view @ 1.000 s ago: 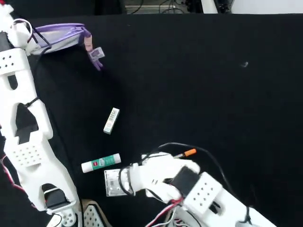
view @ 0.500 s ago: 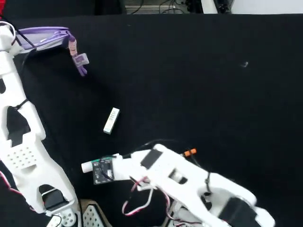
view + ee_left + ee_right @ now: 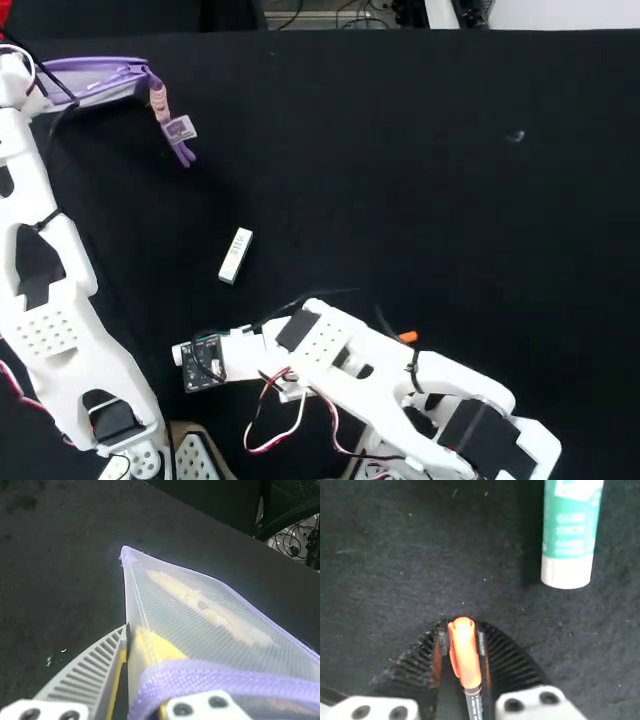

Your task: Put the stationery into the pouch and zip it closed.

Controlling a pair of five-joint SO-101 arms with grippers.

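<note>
Pouch [image 3: 95,75], clear mesh with purple trim, is at the far left corner of the bench [image 3: 450,200], held at the end of the left arm [image 3: 45,290]. Left tool [image 3: 131,647] is clenched on the purple-edged end of the pouch, with the mesh wall pinched between its jaws. A pale item [image 3: 210,612], long in shape, shows through the mesh inside; what it is cannot be told. Zip tag [image 3: 178,130] hangs off the right end of the pouch, over the bench.

Right arm [image 3: 350,365] comes in from the near right edge and stretches to the near left part of the bench. Right tool [image 3: 461,629] is grasping a pen [image 3: 463,655] with an orange cap, and the cap end sits level with the fingertips. Glue stick [image 3: 569,530] lies flat on the bench just beyond this tool, apart from the pen. White bar [image 3: 235,255] lies on the bench between the glue stick and the pouch, apart from both.
</note>
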